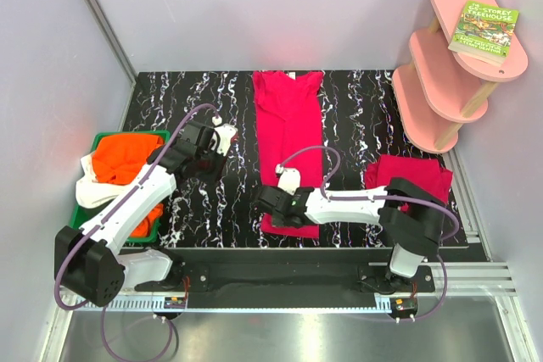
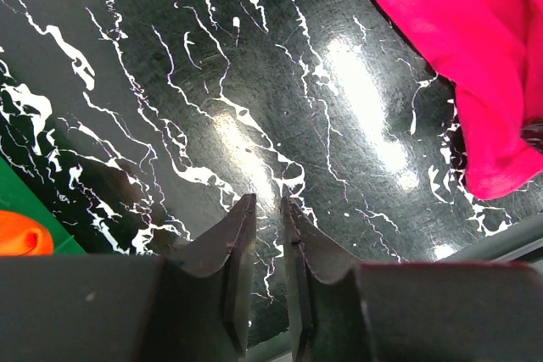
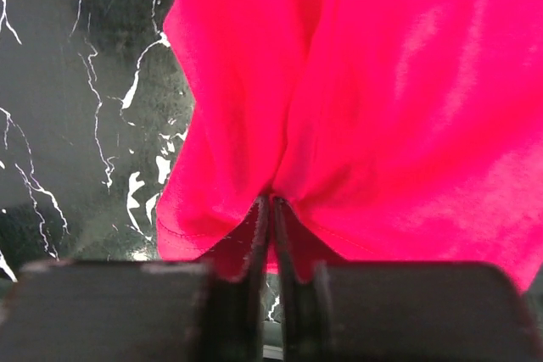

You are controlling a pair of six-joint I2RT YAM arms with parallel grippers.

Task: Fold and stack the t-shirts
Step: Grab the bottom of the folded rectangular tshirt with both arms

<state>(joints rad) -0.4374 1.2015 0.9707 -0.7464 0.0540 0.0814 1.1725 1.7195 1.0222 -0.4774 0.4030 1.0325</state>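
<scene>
A long crimson-pink t-shirt [image 1: 288, 120], folded into a narrow strip, lies down the middle of the black marbled table. My right gripper [image 1: 270, 205] is at its near hem, shut on a pinch of the cloth [image 3: 382, 82], which bunches at the fingertips [image 3: 271, 201]. My left gripper [image 1: 212, 158] hovers over bare table left of the shirt; its jaws [image 2: 265, 203] are almost together and empty. The shirt's edge [image 2: 458, 31] shows at the upper right of the left wrist view. A second folded pink t-shirt [image 1: 416, 177] lies at the right. Orange [image 1: 127, 163] and white [image 1: 93, 188] shirts sit in the tray.
A green plastic tray [image 1: 119, 134] stands at the table's left edge, and its corner shows in the left wrist view [image 2: 34, 222]. A pink tiered shelf [image 1: 450, 65] with a book [image 1: 485, 30] on top stands at the back right. Walls enclose the table.
</scene>
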